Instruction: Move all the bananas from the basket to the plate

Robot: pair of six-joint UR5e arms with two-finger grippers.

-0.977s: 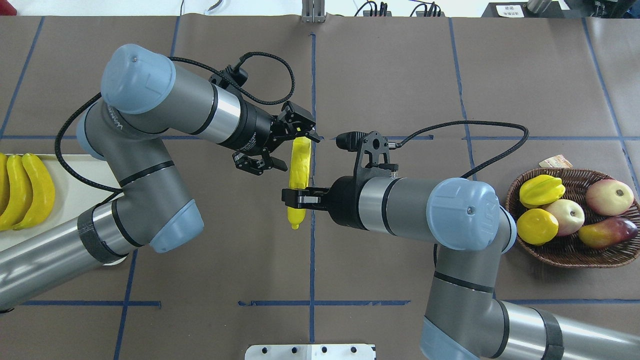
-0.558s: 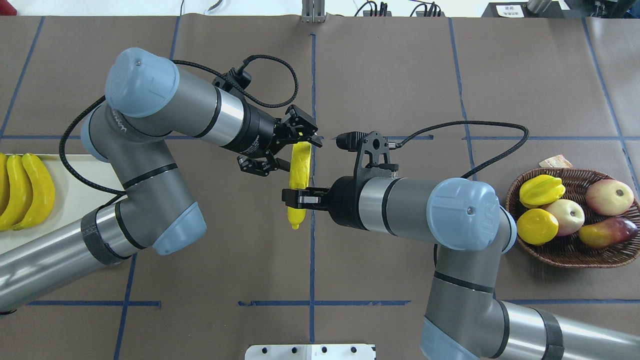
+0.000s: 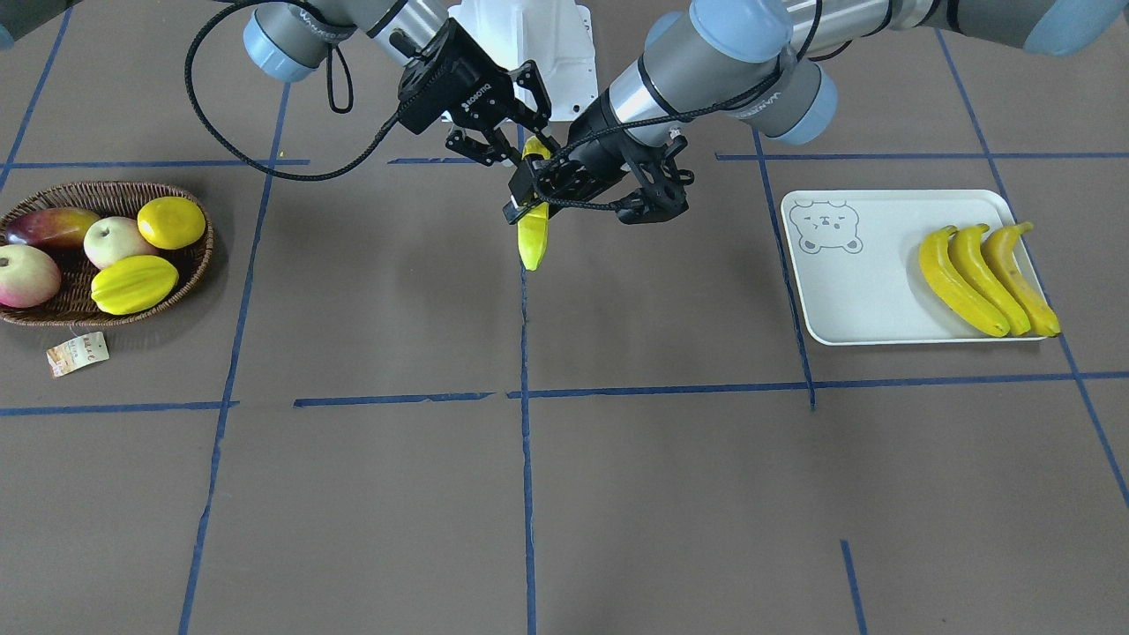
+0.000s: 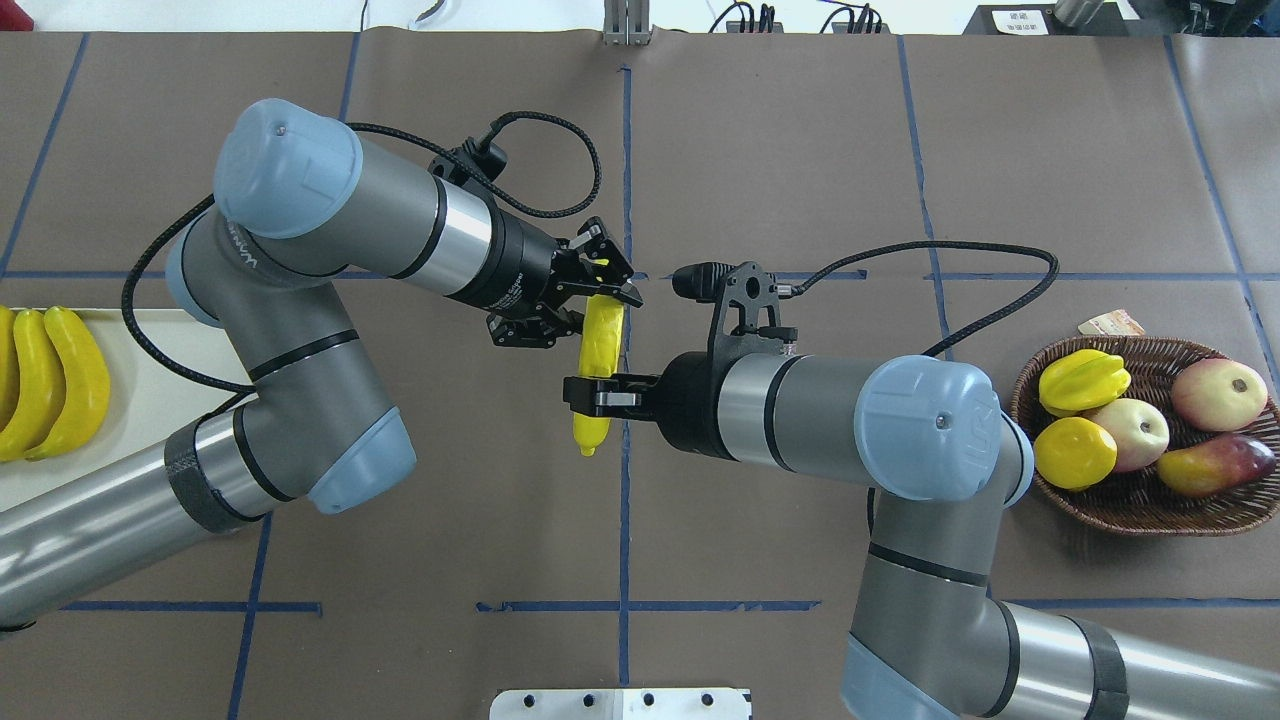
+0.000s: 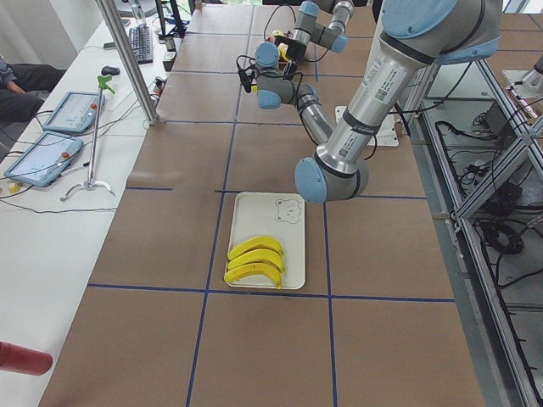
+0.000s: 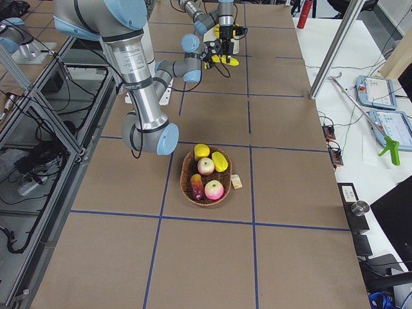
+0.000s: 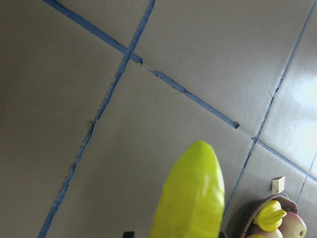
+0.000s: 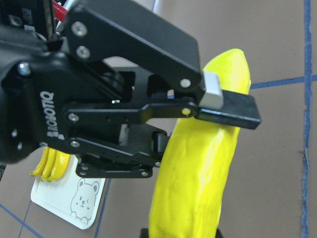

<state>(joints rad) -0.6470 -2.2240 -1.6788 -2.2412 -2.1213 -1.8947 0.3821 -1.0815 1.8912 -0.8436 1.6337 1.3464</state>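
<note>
Overhead view of a two-arm hand-over above the brown table (image 4: 800,150). Far out to the left of both sets of jaws, a white bear-face plate (image 4: 150,360) carries three bananas (image 4: 55,385) lying side by side. The left gripper (image 4: 590,303) had its jaws wide around the fruit a second ago. They have now pinched in on the far end of the fourth banana (image 4: 600,345). Farther along the fruit, towards the robot, the right gripper (image 4: 587,395) still clamps the same banana across its near half, so both sets of jaws hold it clear of the table. Well to the right of the right jaws, the wicker basket (image 4: 1130,515) holds a star fruit (image 4: 1083,382), a lemon (image 4: 1073,452) and other fruit, but no bananas. The last banana appears to be changing hands. The right jaws would have to let go before it can travel to the plate.
</note>
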